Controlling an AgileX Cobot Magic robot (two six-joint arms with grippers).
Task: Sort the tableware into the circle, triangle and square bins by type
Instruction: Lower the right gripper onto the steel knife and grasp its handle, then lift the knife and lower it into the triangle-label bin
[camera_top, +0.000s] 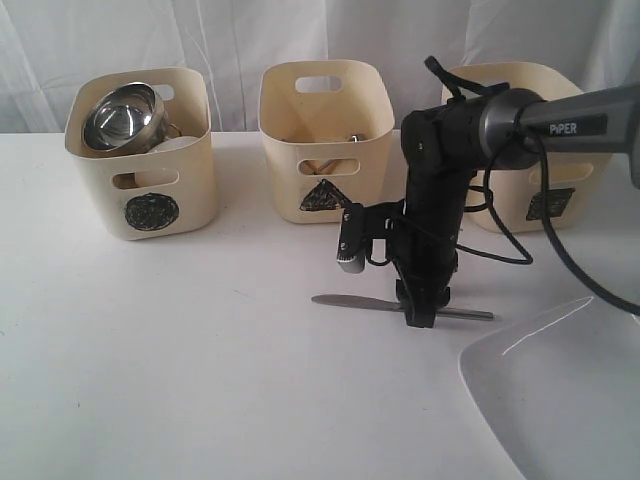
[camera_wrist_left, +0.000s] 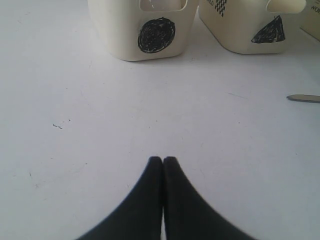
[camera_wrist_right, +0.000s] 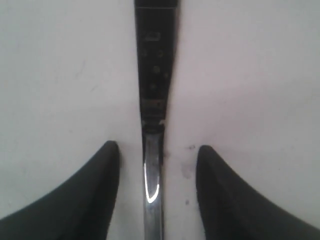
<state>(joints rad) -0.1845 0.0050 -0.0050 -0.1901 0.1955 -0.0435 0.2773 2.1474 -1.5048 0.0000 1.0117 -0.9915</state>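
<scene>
The left end effector (camera_wrist_left: 163, 161) is pressed together, empty, above the worktop (camera_top: 200, 350) before the circle bin (camera_top: 140, 160), which holds a steel bowl (camera_top: 120, 118). Next stands the triangle bin (camera_top: 325, 140). The knife (camera_top: 345, 301) lies flat between the spread fingers of the right end effector (camera_wrist_right: 157, 147). Behind is the square bin (camera_top: 585, 195), and the white plate (camera_top: 560, 400) is far right.

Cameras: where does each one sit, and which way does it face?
Exterior view: off the arms, facing three bins; right gripper at the knife.
Left wrist view: on the left arm, looking across the table at the circle bin; left gripper shut.
Right wrist view: on the right arm, looking down; gripper open astride the knife.
Shared: all show the knife.
</scene>
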